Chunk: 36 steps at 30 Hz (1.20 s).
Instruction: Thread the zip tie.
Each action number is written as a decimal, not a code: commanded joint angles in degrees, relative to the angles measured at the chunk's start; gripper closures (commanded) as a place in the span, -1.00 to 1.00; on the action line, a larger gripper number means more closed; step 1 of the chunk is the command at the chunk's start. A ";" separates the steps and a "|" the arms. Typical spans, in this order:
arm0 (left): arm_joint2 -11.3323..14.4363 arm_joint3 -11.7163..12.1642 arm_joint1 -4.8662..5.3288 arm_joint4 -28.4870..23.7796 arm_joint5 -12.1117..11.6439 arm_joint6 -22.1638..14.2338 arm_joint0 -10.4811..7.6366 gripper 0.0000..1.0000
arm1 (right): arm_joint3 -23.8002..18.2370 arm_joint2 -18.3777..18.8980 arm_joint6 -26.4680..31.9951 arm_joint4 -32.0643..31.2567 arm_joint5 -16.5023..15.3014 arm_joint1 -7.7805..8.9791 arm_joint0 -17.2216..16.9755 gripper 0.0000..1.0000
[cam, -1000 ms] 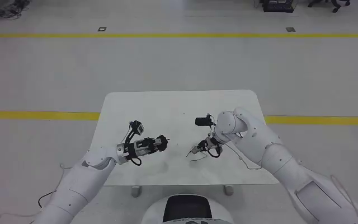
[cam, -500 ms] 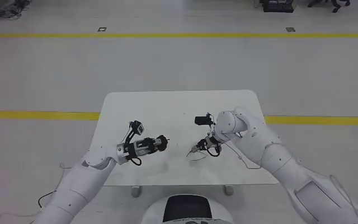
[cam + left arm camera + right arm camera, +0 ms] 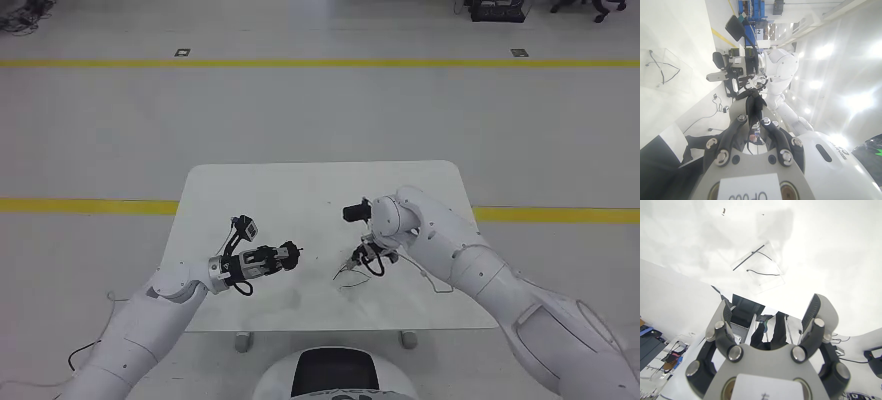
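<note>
Several thin black zip ties [image 3: 761,273] lie loose on a clear sheet [image 3: 770,284] on the white table [image 3: 300,190]; one is straight, the others are curved. My right gripper [image 3: 770,306] hangs open just above and beside them, with nothing between its fingers. From above, the zip ties [image 3: 350,277] lie right under the right gripper [image 3: 350,266]. My left gripper [image 3: 293,250] is held level over the table's front left, pointing at the right one. Its fingers [image 3: 751,103] are pressed together, and I see a black object held at their tips. The left wrist view also has the zip ties [image 3: 662,70] and the open right gripper [image 3: 715,68].
The table's front edge [image 3: 330,328] runs close below both grippers. Bare tabletop stretches behind them toward the far edge. Yellow lines cross the floor [image 3: 90,205] around the table.
The right arm has shifted slightly to the left, bringing its open gripper closer over the zip ties. The left arm has stayed where it was.
</note>
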 commanded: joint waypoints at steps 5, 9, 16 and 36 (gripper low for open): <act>0.00 0.00 0.00 0.00 0.00 0.00 0.00 1.00 | -0.02 0.06 0.00 0.02 0.00 0.03 -0.04 -1.00; 0.00 0.00 0.00 0.00 0.00 0.00 0.00 1.00 | -0.70 -0.19 -1.87 -0.21 -2.18 -0.17 -0.78 -1.00; 0.00 0.00 0.00 0.00 0.00 0.00 0.00 1.00 | -0.02 -2.27 -1.65 -1.00 -2.55 -1.69 -0.02 -1.00; 0.00 0.00 0.00 0.00 0.00 0.00 0.00 1.00 | 2.30 -1.47 -7.79 -4.15 -21.50 -1.10 0.15 -1.00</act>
